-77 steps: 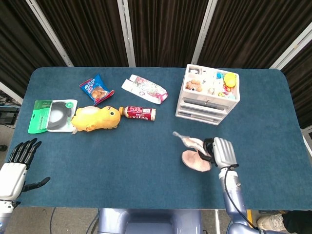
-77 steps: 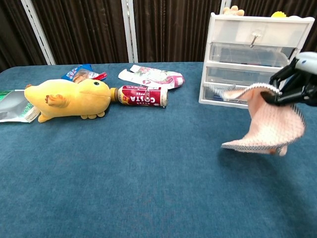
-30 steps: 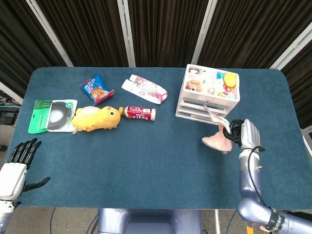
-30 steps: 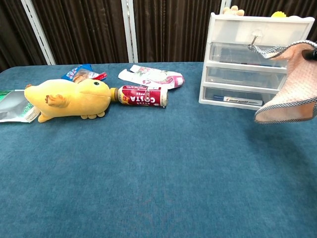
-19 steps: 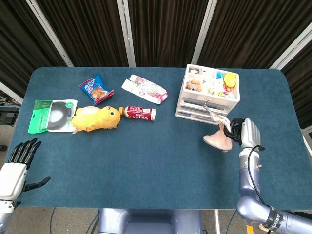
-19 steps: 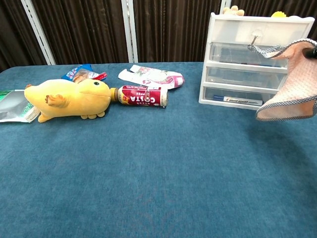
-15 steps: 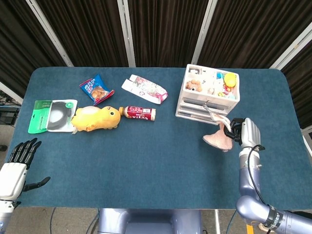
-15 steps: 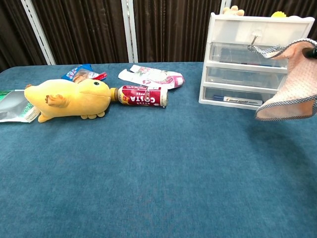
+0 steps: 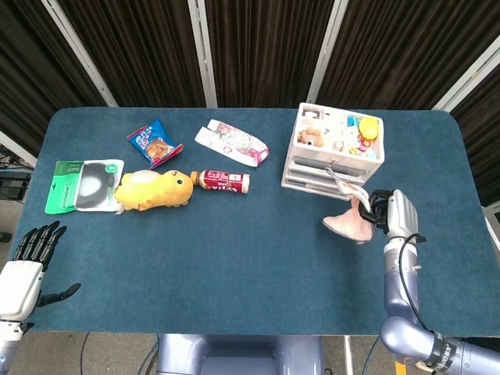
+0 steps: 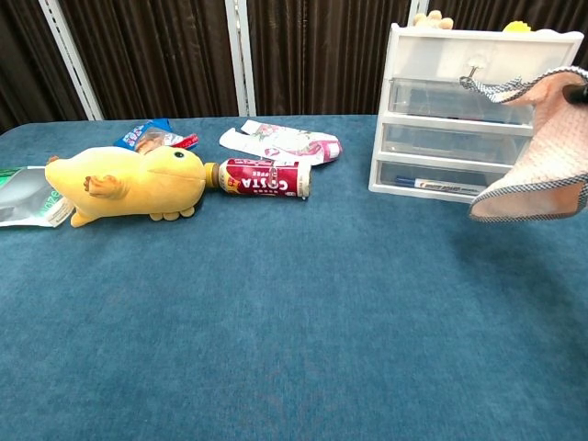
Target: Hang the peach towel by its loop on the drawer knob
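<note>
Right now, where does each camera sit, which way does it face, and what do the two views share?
Head view: high above the near table edge, looking steeply down on the whole table; shows the left hand, open, and the right hand holding the towel.
Chest view: low at the near edge, looking forward and down across the table; only a dark sliver of the right hand at the right border.
Shared: towel, drawers, knob, duck, bottle.

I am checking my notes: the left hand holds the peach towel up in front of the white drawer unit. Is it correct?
Not quite: it is the right hand that holds the peach towel up in front of the white drawer unit, as the head view shows. The left hand holds nothing.
</note>
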`<state>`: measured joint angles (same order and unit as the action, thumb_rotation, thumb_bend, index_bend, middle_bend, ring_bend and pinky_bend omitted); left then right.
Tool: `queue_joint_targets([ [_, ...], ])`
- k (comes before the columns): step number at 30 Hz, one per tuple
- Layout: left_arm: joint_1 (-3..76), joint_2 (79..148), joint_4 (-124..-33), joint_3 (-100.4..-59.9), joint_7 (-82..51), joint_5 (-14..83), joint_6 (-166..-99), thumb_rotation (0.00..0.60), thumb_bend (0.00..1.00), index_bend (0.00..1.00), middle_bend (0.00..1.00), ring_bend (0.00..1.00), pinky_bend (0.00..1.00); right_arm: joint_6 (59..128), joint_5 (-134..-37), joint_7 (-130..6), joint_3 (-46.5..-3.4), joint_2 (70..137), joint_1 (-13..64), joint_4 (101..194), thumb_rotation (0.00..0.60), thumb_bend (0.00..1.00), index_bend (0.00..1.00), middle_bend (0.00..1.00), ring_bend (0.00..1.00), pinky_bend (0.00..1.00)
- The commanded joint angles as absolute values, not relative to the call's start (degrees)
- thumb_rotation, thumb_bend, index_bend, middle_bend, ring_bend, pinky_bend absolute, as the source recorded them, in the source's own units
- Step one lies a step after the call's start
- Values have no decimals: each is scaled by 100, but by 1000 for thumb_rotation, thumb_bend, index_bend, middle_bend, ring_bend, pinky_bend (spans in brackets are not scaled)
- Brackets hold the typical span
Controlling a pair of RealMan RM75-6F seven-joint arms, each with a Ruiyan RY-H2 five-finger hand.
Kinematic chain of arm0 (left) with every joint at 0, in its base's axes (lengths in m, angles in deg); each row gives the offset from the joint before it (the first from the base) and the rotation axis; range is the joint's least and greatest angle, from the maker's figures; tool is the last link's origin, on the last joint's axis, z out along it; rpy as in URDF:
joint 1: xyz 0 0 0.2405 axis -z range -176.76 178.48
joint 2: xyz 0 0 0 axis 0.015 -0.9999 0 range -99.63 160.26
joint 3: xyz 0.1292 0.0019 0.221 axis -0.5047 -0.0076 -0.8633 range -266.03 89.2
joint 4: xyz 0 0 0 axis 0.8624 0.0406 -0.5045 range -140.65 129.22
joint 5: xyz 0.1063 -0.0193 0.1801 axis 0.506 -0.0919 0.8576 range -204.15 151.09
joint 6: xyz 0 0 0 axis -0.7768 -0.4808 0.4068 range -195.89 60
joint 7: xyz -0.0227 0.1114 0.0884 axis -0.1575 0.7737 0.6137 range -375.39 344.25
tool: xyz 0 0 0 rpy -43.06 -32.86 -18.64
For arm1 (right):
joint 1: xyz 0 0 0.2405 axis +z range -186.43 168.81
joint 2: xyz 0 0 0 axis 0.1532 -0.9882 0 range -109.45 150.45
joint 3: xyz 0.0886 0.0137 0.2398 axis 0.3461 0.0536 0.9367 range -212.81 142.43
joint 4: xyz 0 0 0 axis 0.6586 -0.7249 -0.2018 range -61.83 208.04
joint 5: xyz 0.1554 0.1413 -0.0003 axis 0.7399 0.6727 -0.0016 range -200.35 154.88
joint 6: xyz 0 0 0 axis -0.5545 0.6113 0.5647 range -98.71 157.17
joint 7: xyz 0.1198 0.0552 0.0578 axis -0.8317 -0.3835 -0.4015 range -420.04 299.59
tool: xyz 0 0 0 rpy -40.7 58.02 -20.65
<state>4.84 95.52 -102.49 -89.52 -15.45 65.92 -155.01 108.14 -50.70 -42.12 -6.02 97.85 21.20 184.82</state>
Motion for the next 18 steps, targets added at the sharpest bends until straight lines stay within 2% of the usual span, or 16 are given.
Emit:
queue_joint_targets([
  [1,483,9552,-10245,-8953,-1552,6597,-15504,600,0,0,0,0,0,10828,-5047,-4208,-587,9778,2145,18455,600,475,751,988,979,1000],
  [18,479,9564,-10247,-8961,-1533,6614,-15513,600,0,0,0,0,0,10703,-4845,-4249,-648,9813,2220,18166,600,474,749,988,977,1000],
])
